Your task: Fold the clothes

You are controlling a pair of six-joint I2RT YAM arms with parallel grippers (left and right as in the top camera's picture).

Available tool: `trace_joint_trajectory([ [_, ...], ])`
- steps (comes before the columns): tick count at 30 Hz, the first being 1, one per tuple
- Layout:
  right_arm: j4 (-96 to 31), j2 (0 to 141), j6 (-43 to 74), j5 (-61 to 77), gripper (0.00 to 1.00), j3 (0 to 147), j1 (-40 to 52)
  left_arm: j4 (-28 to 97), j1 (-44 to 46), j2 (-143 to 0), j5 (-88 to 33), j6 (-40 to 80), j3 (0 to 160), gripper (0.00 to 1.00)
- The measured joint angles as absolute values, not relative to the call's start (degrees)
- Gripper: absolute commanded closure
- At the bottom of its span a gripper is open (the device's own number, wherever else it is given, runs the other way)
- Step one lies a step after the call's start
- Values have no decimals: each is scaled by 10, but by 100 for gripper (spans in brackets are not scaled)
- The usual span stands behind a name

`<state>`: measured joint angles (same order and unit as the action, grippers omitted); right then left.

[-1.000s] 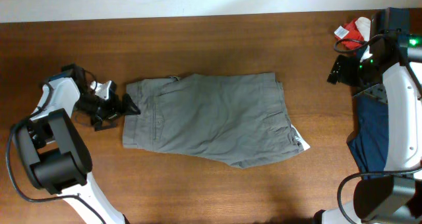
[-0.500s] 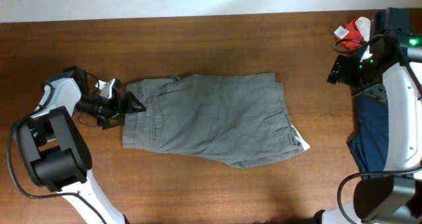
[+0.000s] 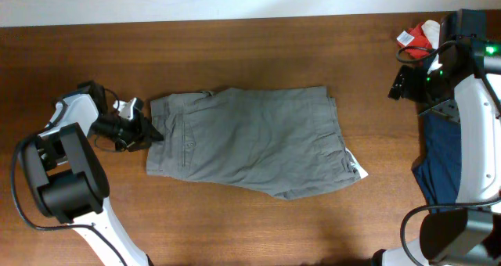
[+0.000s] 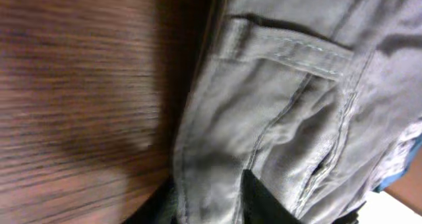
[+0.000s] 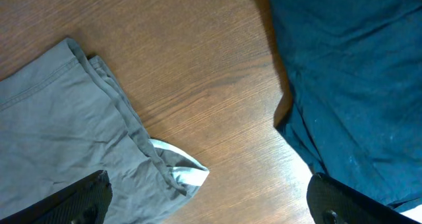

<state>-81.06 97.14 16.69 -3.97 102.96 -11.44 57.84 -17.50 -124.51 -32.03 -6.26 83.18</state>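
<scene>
Grey shorts (image 3: 250, 145) lay flat at the middle of the table (image 3: 235, 55). The left gripper (image 3: 150, 131) was at their waistband edge, open or shut unclear. The right gripper (image 5: 208, 188) stood wide apart, holding nothing, above the table near a blue garment (image 5: 349, 72).

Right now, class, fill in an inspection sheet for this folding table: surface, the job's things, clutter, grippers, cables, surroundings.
Surface: brown wooden table, bare around the clothes.
Job's things: grey shorts lying flat mid-table, white flap showing at the lower right corner; blue garment at the right edge; red and white cloth in the top right corner.
Clutter: nothing seen.
Grippers: left gripper at the shorts' left edge, open or shut unclear; right gripper open, empty, above the table.
Cables: black cable looped by the left arm; another by the right arm.
Surroundings: pale wall behind the table.
</scene>
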Motion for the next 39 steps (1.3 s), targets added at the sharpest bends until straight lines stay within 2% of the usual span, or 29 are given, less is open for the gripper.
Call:
trace_joint_trajectory([
  [12,-811,971,167,-39,2,1029,-114,583,-175,-1250,-306,-49,834,99],
  [22,-811,971,167,-39,2,1030,-114,747,-165,-1267,-155,23,975,99],
  [30,-810,971,167,-39,2,1030,-114,825,-165,-1111,-44,91,1040,99],
  [35,-811,971,167,-39,2,1029,-114,913,-160,-1045,-20,104,1152,99],
  [39,-811,971,167,-39,2,1030,-114,967,-110,-1030,-8,104,1258,99],
])
